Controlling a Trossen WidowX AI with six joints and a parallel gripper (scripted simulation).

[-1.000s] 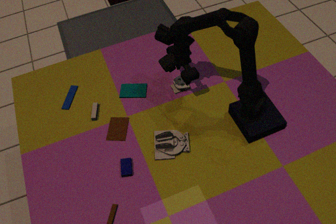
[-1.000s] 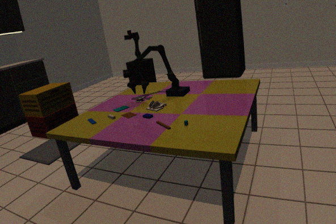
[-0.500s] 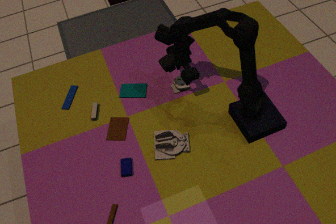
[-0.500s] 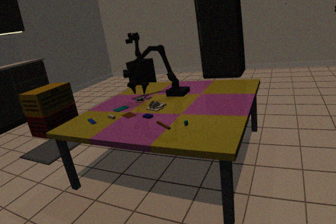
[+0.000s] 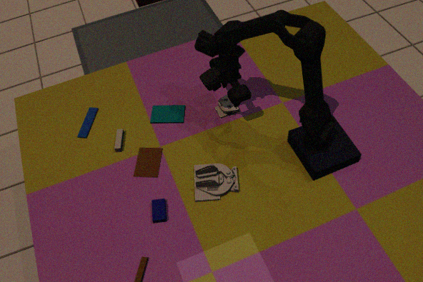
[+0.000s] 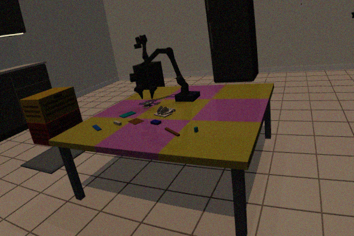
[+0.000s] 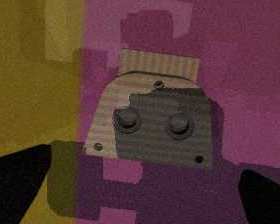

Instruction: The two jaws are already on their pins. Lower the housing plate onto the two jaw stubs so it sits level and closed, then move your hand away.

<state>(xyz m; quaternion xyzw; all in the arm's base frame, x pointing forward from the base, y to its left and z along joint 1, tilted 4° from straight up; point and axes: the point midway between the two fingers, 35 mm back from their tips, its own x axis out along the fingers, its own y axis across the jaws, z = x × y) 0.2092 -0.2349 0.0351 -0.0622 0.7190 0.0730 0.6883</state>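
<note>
One small teal cylinder toward the near edge of the yellow-and-pink table, with a brown stick lying at a slant beside it. Farther in, a flat blue strip, a short white block, a dark blue block and an orange-brown square, all apart from one another. Beyond these, a teal slab and the pale jaw assembly, with two dark, ribbed jaws side by side on its base. Deeper still, the housing plate, well apart from the jaw assembly and not on the jaw stubs: pale, rounded along one edge, two round bosses on its upward face, partly in shadow, with a ribbed strip showing past the curve. Over it, the gripper, pointing down, fingers wide open on either side, nothing between them, no contact with the plate. Behind and to one side, the arm's dark base on the table. Farthest off, against the wall, a tall black cabinet.
</note>
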